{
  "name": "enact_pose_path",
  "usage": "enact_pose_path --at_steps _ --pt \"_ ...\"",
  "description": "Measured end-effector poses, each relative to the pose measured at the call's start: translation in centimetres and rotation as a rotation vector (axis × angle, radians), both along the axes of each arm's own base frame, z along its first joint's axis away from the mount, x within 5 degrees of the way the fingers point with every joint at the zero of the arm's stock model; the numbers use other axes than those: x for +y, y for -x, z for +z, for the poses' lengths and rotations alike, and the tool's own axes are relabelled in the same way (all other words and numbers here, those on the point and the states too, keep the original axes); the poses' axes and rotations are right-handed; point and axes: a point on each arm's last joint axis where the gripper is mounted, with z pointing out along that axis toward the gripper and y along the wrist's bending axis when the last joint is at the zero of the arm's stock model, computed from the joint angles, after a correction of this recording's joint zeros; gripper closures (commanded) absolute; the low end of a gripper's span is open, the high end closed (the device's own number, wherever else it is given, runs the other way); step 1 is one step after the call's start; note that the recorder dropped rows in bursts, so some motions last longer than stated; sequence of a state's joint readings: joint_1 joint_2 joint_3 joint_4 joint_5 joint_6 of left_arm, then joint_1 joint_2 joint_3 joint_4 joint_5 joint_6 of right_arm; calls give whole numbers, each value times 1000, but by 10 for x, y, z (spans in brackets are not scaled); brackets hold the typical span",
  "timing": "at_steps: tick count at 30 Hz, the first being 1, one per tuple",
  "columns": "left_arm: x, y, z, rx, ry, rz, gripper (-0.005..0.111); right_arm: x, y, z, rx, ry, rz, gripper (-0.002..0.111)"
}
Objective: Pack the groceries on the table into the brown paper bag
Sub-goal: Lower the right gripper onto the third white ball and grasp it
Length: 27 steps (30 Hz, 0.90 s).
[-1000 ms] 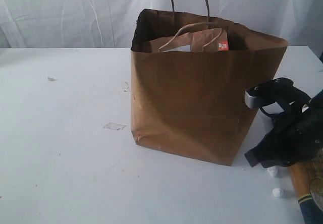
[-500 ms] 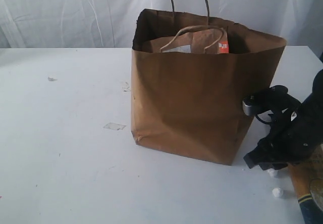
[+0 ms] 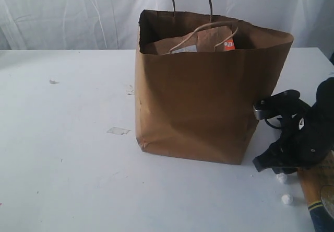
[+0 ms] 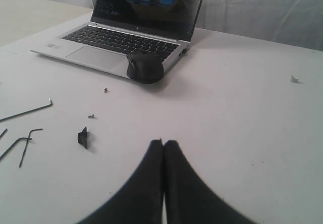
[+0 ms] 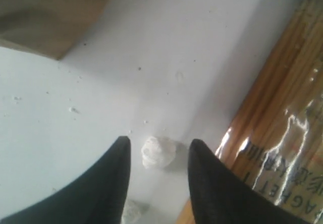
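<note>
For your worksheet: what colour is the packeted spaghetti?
Golden-tan spaghetti packet, best in the right wrist view.

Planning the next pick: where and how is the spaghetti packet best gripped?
Probably from above, across the narrow width of the spaghetti packet: it lies flat on the table, long and thin, beside the open right gripper. Its far end is unseen.
</note>
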State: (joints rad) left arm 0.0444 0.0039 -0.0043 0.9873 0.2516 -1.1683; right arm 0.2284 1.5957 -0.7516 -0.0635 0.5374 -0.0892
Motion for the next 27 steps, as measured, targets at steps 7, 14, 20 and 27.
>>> enact_pose_path --at_steps 7,14,20,27 --pt "0 0 0 0 0 0 107 -2 10 -13 -5 -8 -10 72" --pt "0 0 0 0 0 0 107 -1 8 -14 -48 -27 -28 73" --pt "0 0 0 0 0 0 107 -1 7 -15 -76 -48 -63 89" --pt "0 0 0 0 0 0 107 -1 8 -15 -61 -47 -75 105"
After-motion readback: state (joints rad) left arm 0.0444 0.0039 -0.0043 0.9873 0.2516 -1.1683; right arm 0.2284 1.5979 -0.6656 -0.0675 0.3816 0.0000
